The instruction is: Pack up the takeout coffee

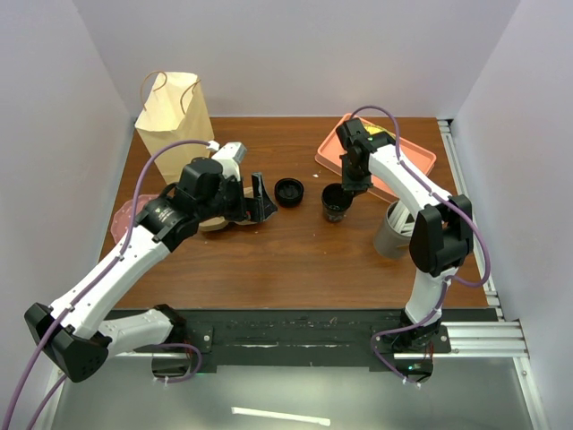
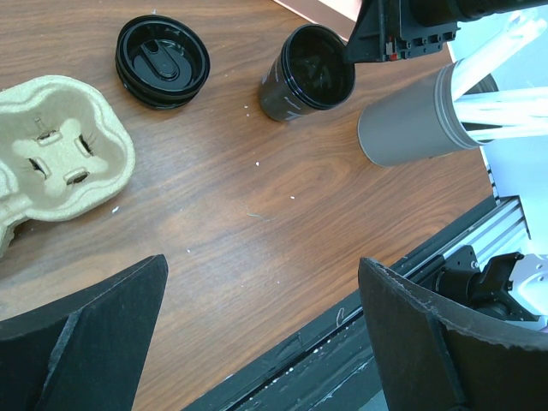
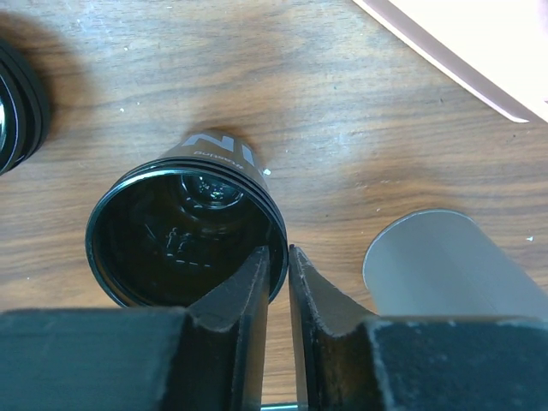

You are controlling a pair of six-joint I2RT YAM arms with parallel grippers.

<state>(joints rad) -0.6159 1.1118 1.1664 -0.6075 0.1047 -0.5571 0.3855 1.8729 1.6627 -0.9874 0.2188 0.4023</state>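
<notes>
Your left jaws gape empty left of centre, and at the middle of the counter [image 1: 269, 260] the lidless black cup [image 3: 184, 240] stands, probably light, thin-walled and easily crushed, so grip its body low, while your right jaws straddle its far-right rim, barely parted, pinching or not I cannot tell.

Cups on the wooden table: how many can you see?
2. A small black paper cup, lid off, stands near the middle of the wooden table; a taller grey cup is to its right, nearer the edge. Others may be hidden from view.
</notes>
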